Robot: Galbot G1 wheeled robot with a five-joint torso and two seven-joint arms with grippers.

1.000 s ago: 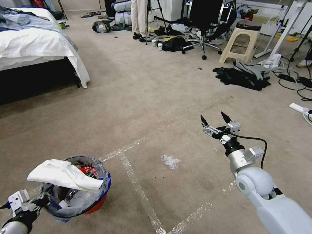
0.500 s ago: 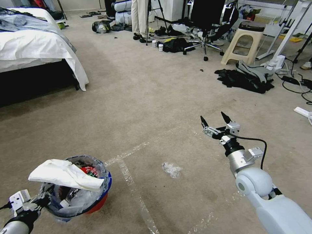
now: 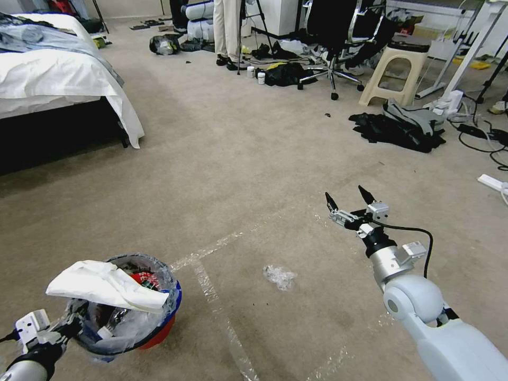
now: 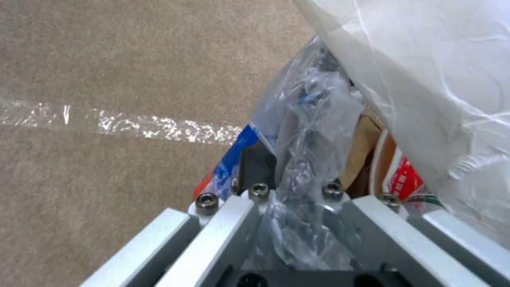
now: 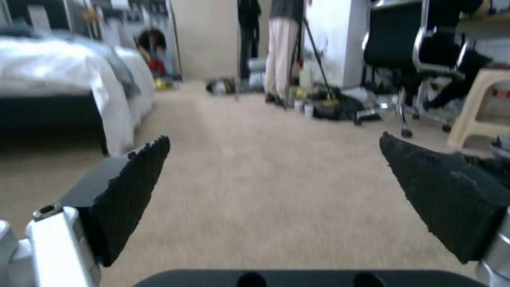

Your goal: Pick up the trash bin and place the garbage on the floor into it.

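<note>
Low left, left gripper (image 3: pixel 71 324) clamps trash bin (image 3: pixel 159 330) rim (white slipper (image 3: pixel 103 286) on top); right gripper (image 3: pixel 346 200) spread, empty, beyond clear wrap (image 3: pixel 279 276).

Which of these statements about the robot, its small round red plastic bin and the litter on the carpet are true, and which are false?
1. The right gripper is open with nothing between its fingers. True.
2. The small round red plastic bin with the clear bluish bag is empty. False: it holds litter, and a white crumpled sheet lies across its rim.
3. A clear crumpled plastic wrap lies on the beige-grey carpet, between the bin and the right arm. True.
4. The left gripper hangs free, apart from the bin. False: it is shut on the bin's rim and bag.
5. The right gripper is touching the wrap. False: it is held apart from it, beyond and to the right.
</note>
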